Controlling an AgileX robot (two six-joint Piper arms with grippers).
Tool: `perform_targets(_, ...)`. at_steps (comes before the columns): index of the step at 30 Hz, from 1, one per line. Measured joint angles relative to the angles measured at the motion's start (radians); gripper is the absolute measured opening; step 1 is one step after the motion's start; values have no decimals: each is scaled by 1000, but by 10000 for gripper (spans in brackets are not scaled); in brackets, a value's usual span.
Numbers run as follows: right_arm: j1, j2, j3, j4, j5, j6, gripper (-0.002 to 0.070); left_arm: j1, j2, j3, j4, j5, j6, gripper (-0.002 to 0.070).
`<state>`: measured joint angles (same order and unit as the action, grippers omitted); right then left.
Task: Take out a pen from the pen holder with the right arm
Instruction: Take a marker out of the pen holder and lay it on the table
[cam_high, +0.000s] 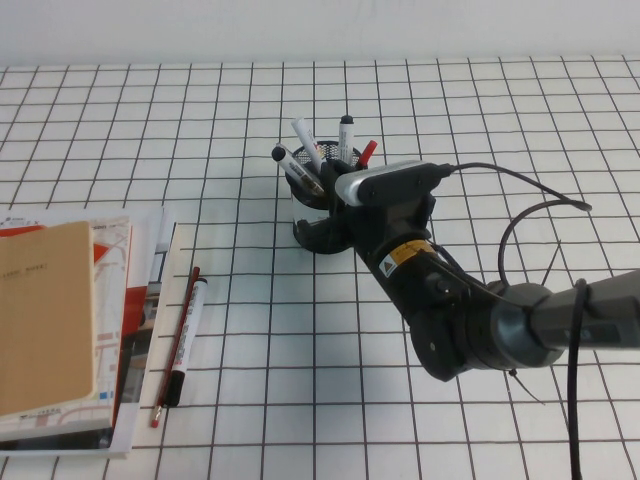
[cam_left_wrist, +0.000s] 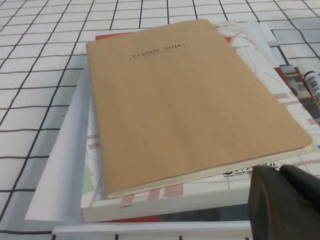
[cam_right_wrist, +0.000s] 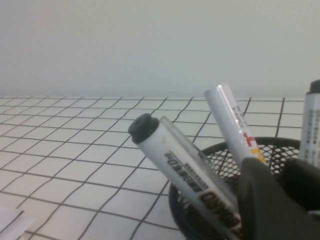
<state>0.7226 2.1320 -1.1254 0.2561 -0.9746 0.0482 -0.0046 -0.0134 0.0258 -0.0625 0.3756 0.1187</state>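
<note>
My right gripper (cam_high: 328, 205) is low at the pen holder (cam_high: 312, 222), a black mesh cup near the middle of the grid table (cam_high: 480, 110). It is right among the pens, but I cannot tell if it is closed on one. In the holder stand a marker with black cap (cam_right_wrist: 167, 160), a white pen (cam_right_wrist: 231, 122), one more marker (cam_high: 346, 135) and a red pen (cam_high: 367, 152), all tilted. My left gripper (cam_left_wrist: 280, 175) hangs on the near side of a brown notebook (cam_left_wrist: 185, 100) that lies on a pile of books (cam_high: 135, 330); its state I cannot tell. Beside the pile lie a marker (cam_high: 187, 335) and a red pencil (cam_high: 170, 360).
</note>
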Motion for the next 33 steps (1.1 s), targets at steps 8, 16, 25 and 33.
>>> perform_targets(8, -4, -26, 0, 0, 64, 0, 52, 0, 0, 0, 0, 0, 0, -4)
perform_targets(16, -4, -137, 2, 0, 164, -83, 52, 0, 0, 0, 0, 0, 0, -4)
perform_targets(25, -6, -337, 2, 0, 389, -177, 52, 0, 0, 0, 0, 0, 0, -4)
perform_targets(33, -33, -580, -95, 2, 994, -224, 52, 0, 0, 0, 0, 0, 0, -4)
